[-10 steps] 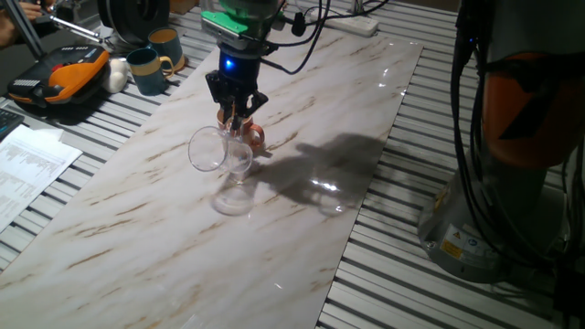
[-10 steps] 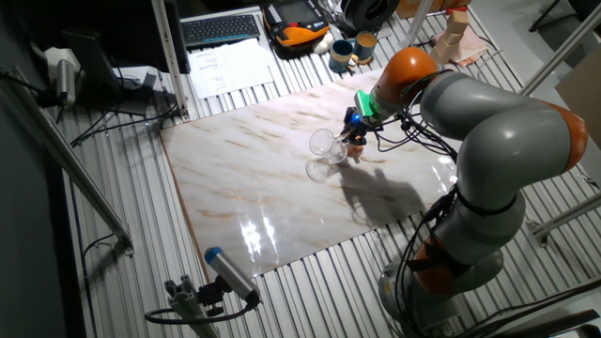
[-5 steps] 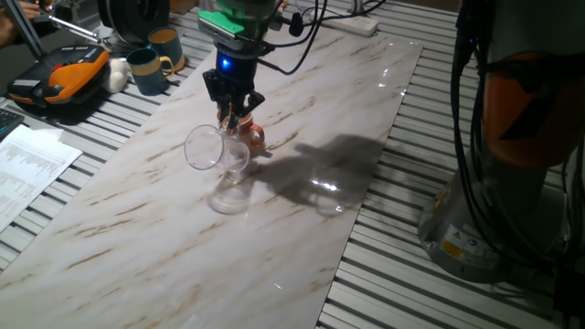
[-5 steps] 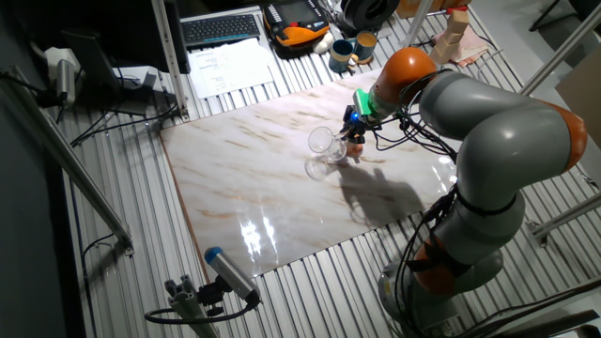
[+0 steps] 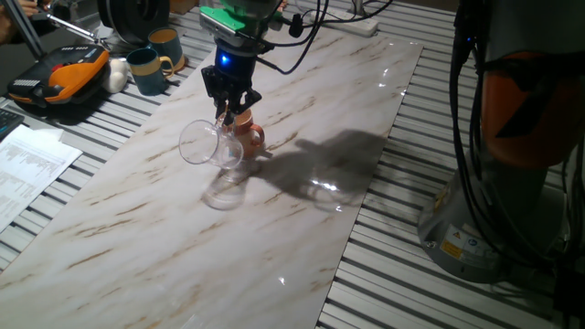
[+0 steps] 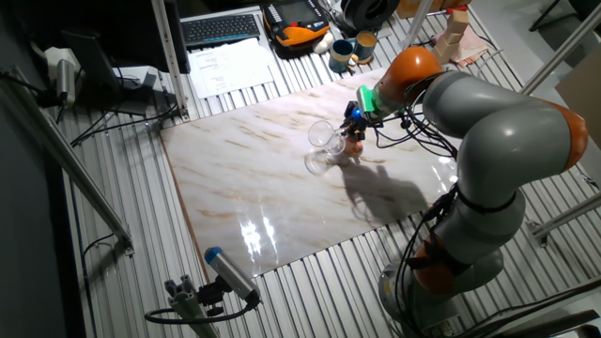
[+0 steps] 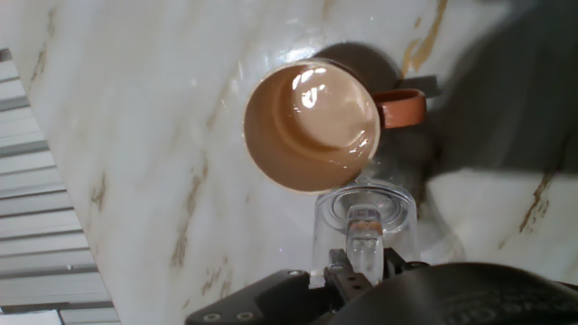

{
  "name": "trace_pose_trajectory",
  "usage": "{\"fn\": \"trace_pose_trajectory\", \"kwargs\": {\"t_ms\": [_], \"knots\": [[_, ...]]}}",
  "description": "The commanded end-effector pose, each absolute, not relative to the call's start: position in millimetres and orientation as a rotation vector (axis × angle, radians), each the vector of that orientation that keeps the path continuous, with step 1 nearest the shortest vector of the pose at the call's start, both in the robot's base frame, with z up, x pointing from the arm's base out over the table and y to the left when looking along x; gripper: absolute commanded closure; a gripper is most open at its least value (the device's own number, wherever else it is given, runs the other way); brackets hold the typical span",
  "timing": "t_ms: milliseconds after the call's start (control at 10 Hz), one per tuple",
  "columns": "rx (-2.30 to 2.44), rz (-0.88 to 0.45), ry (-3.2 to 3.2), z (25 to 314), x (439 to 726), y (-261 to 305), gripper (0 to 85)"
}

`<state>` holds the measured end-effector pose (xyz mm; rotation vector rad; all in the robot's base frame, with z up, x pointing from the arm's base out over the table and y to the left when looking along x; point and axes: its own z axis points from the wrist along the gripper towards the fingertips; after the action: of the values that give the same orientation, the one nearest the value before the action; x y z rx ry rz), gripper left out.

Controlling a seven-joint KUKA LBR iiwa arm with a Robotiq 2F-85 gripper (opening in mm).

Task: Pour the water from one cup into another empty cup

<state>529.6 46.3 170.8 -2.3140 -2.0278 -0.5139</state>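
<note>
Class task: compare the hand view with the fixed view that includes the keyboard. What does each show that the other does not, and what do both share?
Only the hand view looks down into the terracotta mug: its glossy inside bottom catches light, and its handle points right. The glass mug's thick base sits just below the rim.

Only the fixed view shows the whole grey and orange arm, the keyboard, the papers, two more mugs at the far edge, and the glass mug tipped on its side in the air.

Both show the gripper holding the glass mug next to the terracotta mug, above the marble board.
</note>
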Motion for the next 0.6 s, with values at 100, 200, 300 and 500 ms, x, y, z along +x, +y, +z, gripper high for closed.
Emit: {"fn": "trace_pose_trajectory", "kwargs": {"t_ms": [100, 200, 300, 500], "knots": [[-2.321, -0.506, -2.032, 168.9, 526.9, 47.4, 85.0], [-2.322, -0.503, -2.033, 167.6, 523.7, 49.4, 85.0], [-2.325, -0.518, -2.026, 167.8, 522.9, 49.8, 85.0], [-2.330, -0.569, -2.003, 169.4, 523.0, 49.5, 85.0]]}}
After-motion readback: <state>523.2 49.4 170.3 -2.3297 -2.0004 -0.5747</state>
